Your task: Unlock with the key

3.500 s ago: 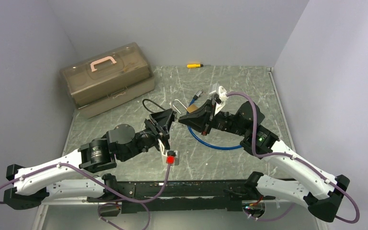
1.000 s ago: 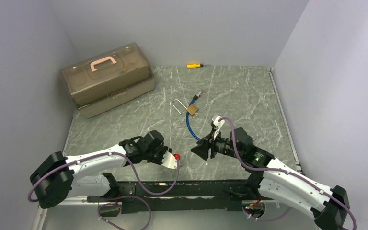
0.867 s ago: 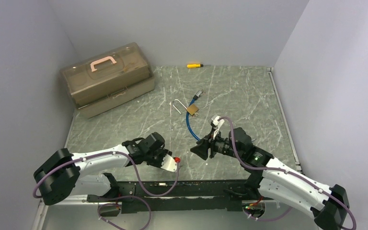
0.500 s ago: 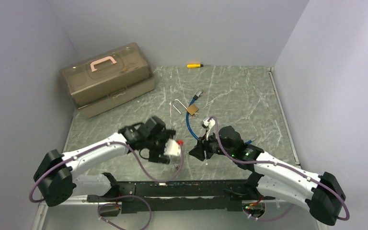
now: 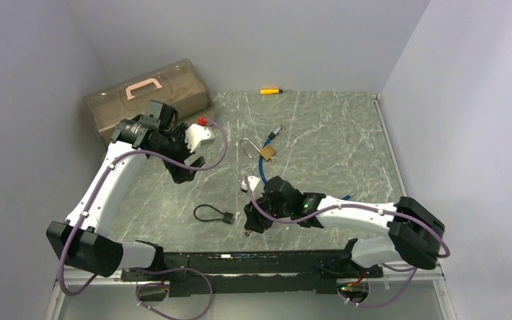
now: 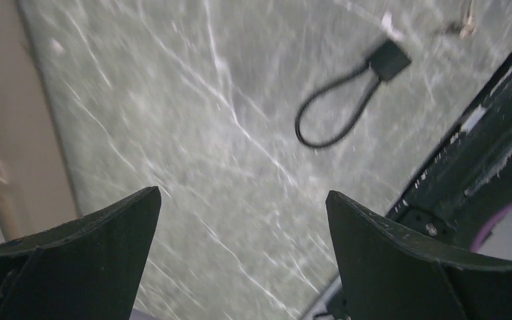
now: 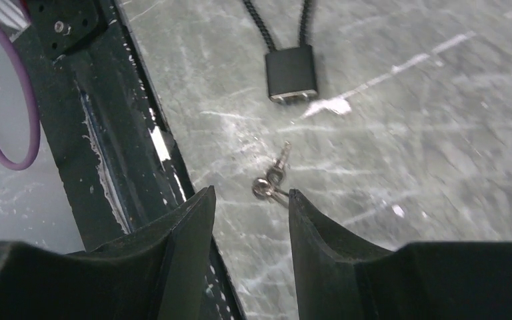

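The left gripper (image 6: 240,197) has released the cable lock (image 5: 215,215) onto the near worktop (image 5: 333,127) and swung far left, jaws spread wide. The right gripper (image 7: 250,193), jaws part-spread and empty, hovers over the key (image 7: 271,179) beside it.

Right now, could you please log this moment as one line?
left gripper: open, empty | right gripper: open, over keys | black cable lock: beside keys, not touching, no key inserted
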